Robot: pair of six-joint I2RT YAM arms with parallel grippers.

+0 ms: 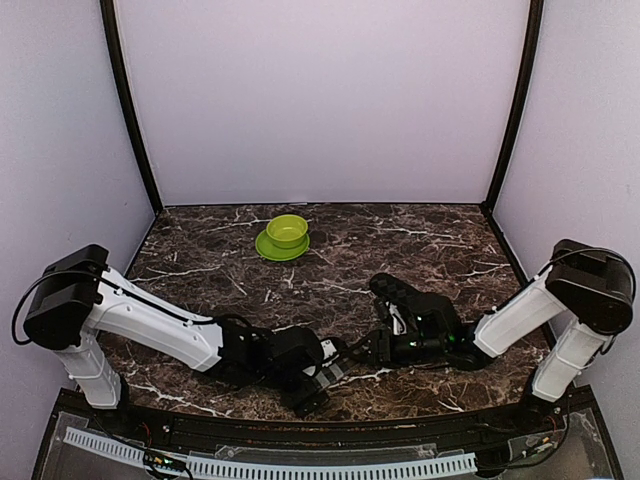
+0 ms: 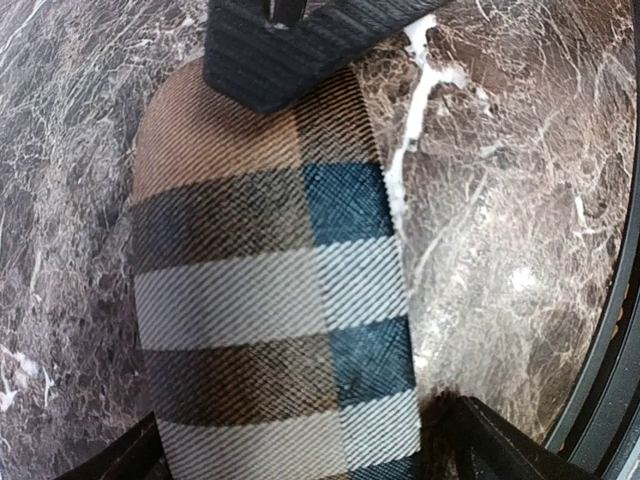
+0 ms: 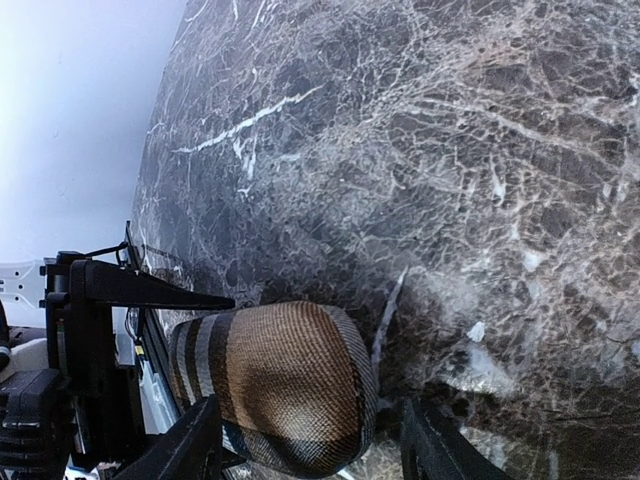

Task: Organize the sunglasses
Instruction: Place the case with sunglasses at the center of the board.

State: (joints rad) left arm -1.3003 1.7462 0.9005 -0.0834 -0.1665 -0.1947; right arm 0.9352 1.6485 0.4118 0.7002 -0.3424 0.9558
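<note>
Left wrist view showed the left end effector (image 2: 305, 420) with its jaws spread wide, one finger on each side of the striped case (image 2: 270, 290). A strip of dark marbled tabletop (image 2: 520, 200) was visible between the case and the finger on the picture's right. The case lay flat on the tabletop, banded in brown, beige and teal. A black ribbed finger (image 2: 300, 40) of the other arm lay across the far end of the case.

Right wrist view showed the right end effector (image 3: 308, 415) partly open around the rounded end of the same case. One of its fingers overlapped the case's edge; the other stood clear of it, with tabletop showing between.

Top external view showed both arms reaching inward and meeting at the near middle of the tabletop, close to its front edge, with the case largely hidden beneath them. A green bowl (image 1: 287, 230) sat on a green plate (image 1: 268, 248) at the far middle, well apart from both end effectors.

The position of the sunglasses could not be told from any view
</note>
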